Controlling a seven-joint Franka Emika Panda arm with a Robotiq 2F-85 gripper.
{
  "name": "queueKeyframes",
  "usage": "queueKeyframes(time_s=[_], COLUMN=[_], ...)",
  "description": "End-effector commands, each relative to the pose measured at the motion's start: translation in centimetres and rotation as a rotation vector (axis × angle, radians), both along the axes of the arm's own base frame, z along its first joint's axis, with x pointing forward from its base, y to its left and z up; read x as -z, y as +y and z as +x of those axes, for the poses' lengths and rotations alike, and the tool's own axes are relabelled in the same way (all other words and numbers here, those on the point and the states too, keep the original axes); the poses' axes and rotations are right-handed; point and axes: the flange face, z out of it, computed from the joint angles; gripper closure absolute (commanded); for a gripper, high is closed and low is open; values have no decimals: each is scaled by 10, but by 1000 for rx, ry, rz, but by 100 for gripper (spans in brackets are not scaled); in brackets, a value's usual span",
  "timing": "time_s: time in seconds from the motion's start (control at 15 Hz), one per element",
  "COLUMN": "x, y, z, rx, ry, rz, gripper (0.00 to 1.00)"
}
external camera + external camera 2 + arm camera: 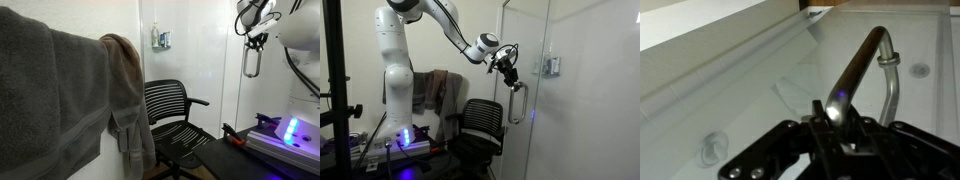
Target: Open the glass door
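Note:
The glass door [528, 60] is a tall frosted whitish panel with a short vertical silver bar handle [517, 104]. It also shows in an exterior view [268, 100] with its handle [252, 62]. My gripper [510, 78] sits at the top end of the handle, also seen from the opposite side [254, 42]. In the wrist view my gripper [840, 118] has its black fingers closed around the silver handle [865, 60], which runs up and away over the glass [730, 80].
A handle-less white panel carries a small shelf with bottles. A black mesh office chair [175, 110] [480, 125] stands by the door. Grey and brown towels [60, 90] hang close by. My arm's base with a blue light [290, 130] sits on the table.

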Motion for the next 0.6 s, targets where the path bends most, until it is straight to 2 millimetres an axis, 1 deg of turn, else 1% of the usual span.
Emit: queueKeyframes(time_s=[0.0, 0.53], x=[-48, -46], y=[-20, -23], z=[-46, -74], rx=[0, -12], ry=[133, 121], rz=[-62, -84], gripper=[94, 94])
